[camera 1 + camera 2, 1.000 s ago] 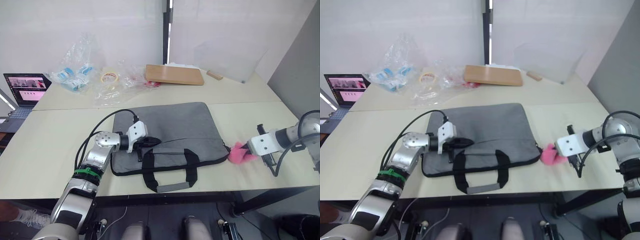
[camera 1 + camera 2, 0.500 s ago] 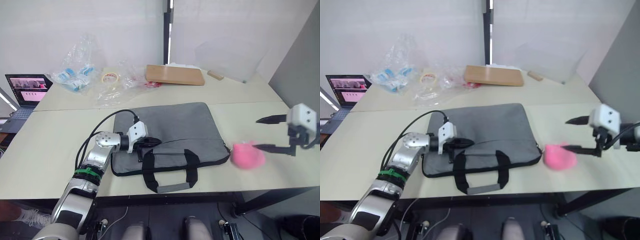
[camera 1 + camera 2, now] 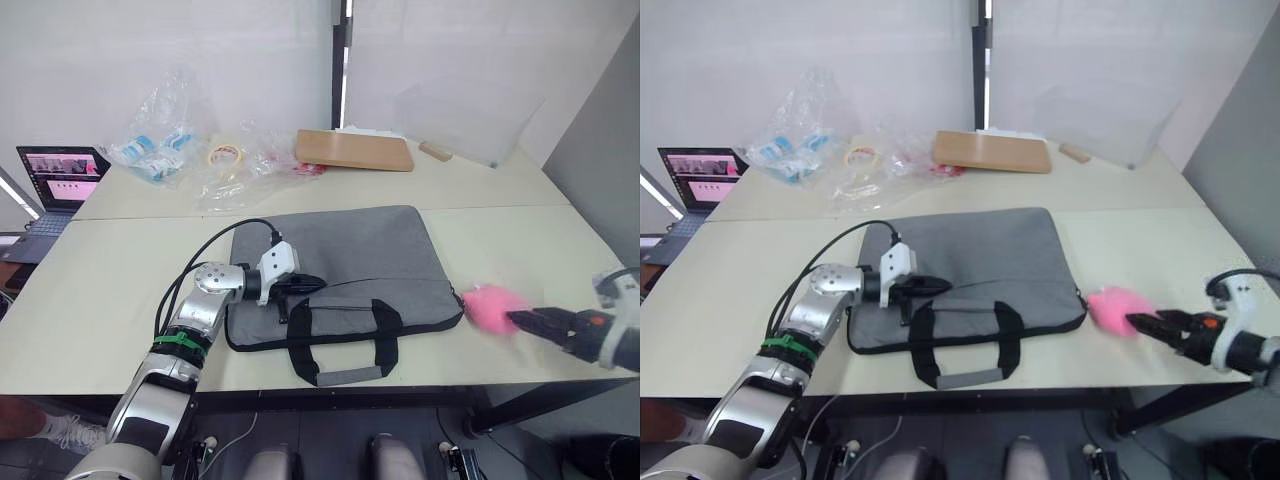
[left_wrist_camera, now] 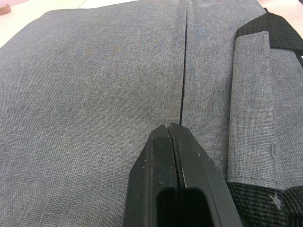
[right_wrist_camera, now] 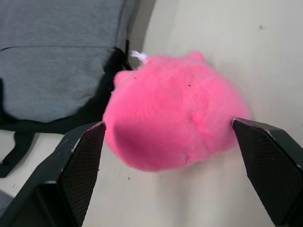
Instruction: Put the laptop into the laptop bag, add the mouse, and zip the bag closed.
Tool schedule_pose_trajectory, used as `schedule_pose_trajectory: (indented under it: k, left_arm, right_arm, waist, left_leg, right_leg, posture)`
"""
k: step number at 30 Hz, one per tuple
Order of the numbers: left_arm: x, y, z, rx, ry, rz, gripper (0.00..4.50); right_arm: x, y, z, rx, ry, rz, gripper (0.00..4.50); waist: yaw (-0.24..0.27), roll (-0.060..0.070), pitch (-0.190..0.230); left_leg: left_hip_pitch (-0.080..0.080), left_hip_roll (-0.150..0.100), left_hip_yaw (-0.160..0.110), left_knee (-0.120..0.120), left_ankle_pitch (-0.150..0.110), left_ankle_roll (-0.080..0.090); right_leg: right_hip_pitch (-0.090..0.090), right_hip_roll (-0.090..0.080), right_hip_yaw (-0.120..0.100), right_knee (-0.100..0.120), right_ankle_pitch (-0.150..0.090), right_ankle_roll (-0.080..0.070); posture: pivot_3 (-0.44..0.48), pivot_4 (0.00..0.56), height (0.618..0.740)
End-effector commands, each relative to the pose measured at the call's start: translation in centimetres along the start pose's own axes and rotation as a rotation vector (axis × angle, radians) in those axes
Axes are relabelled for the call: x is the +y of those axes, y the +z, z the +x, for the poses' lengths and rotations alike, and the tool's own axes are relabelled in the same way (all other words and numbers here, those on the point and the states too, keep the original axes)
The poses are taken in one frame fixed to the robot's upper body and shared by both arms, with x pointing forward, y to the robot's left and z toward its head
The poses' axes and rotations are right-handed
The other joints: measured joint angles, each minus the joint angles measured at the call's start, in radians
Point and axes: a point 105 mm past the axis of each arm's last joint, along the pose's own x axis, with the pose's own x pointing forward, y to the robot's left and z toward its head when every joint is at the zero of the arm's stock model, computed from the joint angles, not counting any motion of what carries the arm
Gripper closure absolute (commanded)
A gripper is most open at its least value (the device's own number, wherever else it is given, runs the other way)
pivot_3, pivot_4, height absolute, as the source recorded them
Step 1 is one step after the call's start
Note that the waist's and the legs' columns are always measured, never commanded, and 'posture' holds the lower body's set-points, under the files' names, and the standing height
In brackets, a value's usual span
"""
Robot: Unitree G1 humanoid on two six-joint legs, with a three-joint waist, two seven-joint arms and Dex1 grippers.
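On the flat grey fabric laptop bag (image 3: 345, 275) the left claw (image 3: 308, 285) is pinched closed at the zip line, zipping seemingly in hand; the right claw (image 5: 170, 165) gapes wide around a pink fluffy ball (image 5: 176, 124), holding nothing; next, pull along the zip.

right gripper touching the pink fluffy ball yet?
Cannot tell. In the right wrist view the right gripper is open, fingers flanking the pink fluffy ball; the fur reaches the pads, and no gap or contact shows plainly.

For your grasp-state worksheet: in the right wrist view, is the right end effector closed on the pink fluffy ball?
No: its fingers stand apart on either side of the pink fluffy ball.
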Motion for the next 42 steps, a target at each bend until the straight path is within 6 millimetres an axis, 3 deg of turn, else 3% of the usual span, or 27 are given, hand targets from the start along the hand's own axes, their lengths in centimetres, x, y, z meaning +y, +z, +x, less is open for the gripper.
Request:
schedule_pose_trajectory:
  k: [1,4,5,13,17,26,29,33,37,42]
  left_arm:
    - [-2.9,-5.2,0.0,0.169,-0.085,-0.131,4.5]
    - [-3.0,-5.3,-0.2,0.174,-0.085,-0.13,4.5]
    - [-3.0,-5.4,-0.3,0.178,-0.086,-0.128,4.5]
    - [-3.0,-5.6,-0.3,0.201,-0.081,-0.121,4.5]
    - [-2.8,-5.5,-0.2,0.201,-0.078,-0.12,4.5]
    - [-2.7,-5.3,-0.2,0.204,-0.08,-0.116,4.5]
    - [-2.7,-5.2,-0.1,0.2,-0.081,-0.113,4.5]
    - [-2.7,-5.3,-0.1,0.199,-0.079,-0.113,4.5]
    - [-2.9,-5.4,-0.1,0.198,-0.08,-0.116,4.5]
    - [-3.1,-5.4,-0.2,0.196,-0.082,-0.119,4.5]
  right_arm:
    - [1.4,0.9,0.4,-0.036,0.039,-0.01,0.03]
    - [2.4,1.4,0.9,-0.066,0.082,0.012,0.03]
    - [2.6,1.8,1.0,-0.082,0.098,0.021,0.54]
    - [1.5,4.3,1.4,-0.179,0.082,0.098,3.3]
    - [1.3,5.7,1.5,-0.217,0.083,0.119,4.49]
    - [0.5,7.6,1.8,-0.269,0.047,0.095,4.49]
    - [0.1,6.3,2.1,-0.177,-0.004,0.02,4.49]
    - [-0.2,5.3,1.6,-0.144,0.0,0.042,4.49]
    - [-0.1,3.1,0.6,-0.068,0.011,0.01,3.3]
    - [-0.8,3.5,-0.4,-0.101,-0.016,0.017,1.58]
  waist:
    - [-0.001,0.0,0.0]
    - [-0.002,-0.001,-0.001]
    - [-0.003,-0.001,-0.001]
    - [-0.006,-0.001,-0.001]
    - [-0.007,-0.001,-0.001]
    - [-0.008,-0.001,-0.001]
    - [-0.007,-0.001,-0.001]
    - [-0.007,-0.001,-0.001]
    - [-0.005,-0.001,-0.001]
    - [-0.009,-0.001,-0.001]
  left_leg:
    - [0.0,0.0,0.0,0.0,0.0,0.0]
    - [0.0,0.0,0.0,0.0,0.0,0.0]
    - [0.0,0.0,0.0,0.0,0.0,0.0]
    - [0.0,0.0,0.0,0.0,0.0,0.0]
    - [-0.001,0.0,0.0,0.0,0.0,0.0]
    - [-0.001,0.001,0.0,0.0,0.0,0.0]
    - [-0.001,0.001,0.0,0.0,0.0,0.0]
    - [-0.002,0.001,-0.001,0.0,0.0,0.0]
    - [-0.003,0.001,-0.001,0.0,0.0,0.0]
    - [-0.002,0.001,0.0,0.0,0.0,0.0]
  right_leg:
    - [0.0,0.0,0.0,0.0,0.0,0.0]
    - [0.0,0.001,0.0,0.0,0.0,0.0]
    - [0.0,0.001,0.0,0.0,0.0,0.0]
    - [0.0,0.002,0.0,0.0,0.0,0.0]
    - [0.0,0.002,0.0,0.0,0.0,0.0]
    - [0.0,0.002,0.0,0.0,0.0,0.0]
    - [-0.001,0.002,0.0,0.0,0.0,0.0]
    - [-0.001,0.002,-0.001,-0.001,0.0,0.0]
    - [-0.001,0.002,-0.001,-0.001,0.0,0.0]
    - [-0.001,0.001,0.0,-0.001,0.0,0.001]
  posture:
    - [0.0,0.15,0.74]
    - [0.0,0.15,0.74]
    - [0.0,0.15,0.74]
    - [0.0,0.15,0.74]
    - [0.0,0.15,0.74]
    - [0.0,0.15,0.74]
    - [0.0,0.15,0.74]
    - [0.0,0.15,0.74]
    - [0.0,0.15,0.74]
    - [0.0,0.15,0.74]
